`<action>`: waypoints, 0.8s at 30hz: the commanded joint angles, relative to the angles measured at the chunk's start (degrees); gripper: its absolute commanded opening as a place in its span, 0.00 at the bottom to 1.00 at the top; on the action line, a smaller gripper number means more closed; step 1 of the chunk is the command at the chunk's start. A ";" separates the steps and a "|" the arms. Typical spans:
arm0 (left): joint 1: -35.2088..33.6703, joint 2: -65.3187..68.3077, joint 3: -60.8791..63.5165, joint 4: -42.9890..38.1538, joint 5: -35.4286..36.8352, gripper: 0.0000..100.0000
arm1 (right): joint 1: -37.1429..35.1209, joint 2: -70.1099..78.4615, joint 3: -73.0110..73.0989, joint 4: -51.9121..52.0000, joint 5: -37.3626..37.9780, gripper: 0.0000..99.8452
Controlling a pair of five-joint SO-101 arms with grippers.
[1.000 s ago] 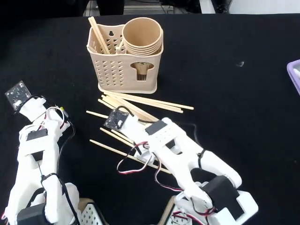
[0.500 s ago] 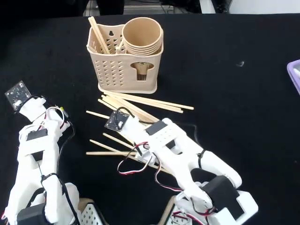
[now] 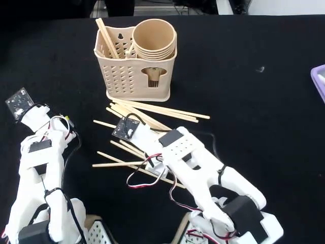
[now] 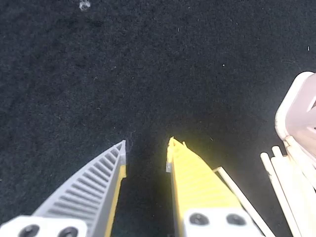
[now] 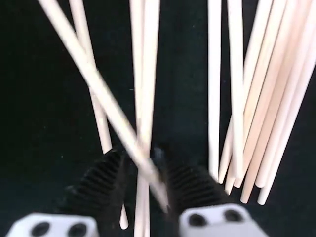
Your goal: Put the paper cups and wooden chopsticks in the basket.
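the right gripper (image 5: 143, 162) has swung one chopstick (image 3: 117, 164) round from slanting to nearly level.

1. My left gripper (image 4: 146, 144): one grey ribbed finger, one yellow.
2. My right gripper (image 5: 143, 160): black ribbed fingers, pale screwed bases.
3. My left arm (image 3: 38, 168) and right arm (image 3: 198, 168): white shells, red, black and white cables.

A black table (image 3: 264, 127) carries the basket (image 3: 134, 79) near its far side; loose wooden chopsticks (image 3: 162, 109) lie scattered just before it; a purple object (image 3: 319, 79) sits at one edge.
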 commanded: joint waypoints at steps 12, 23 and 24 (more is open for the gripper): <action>-0.13 -1.05 -0.48 -0.97 0.35 0.14 | -1.05 -2.51 6.55 -13.10 -0.35 0.19; -0.13 -1.05 -0.48 -0.97 0.35 0.14 | -0.79 -3.03 6.81 -13.36 -0.18 0.01; -0.13 -1.05 -0.48 -0.97 0.35 0.14 | -0.79 -3.03 6.90 -13.36 -0.26 0.01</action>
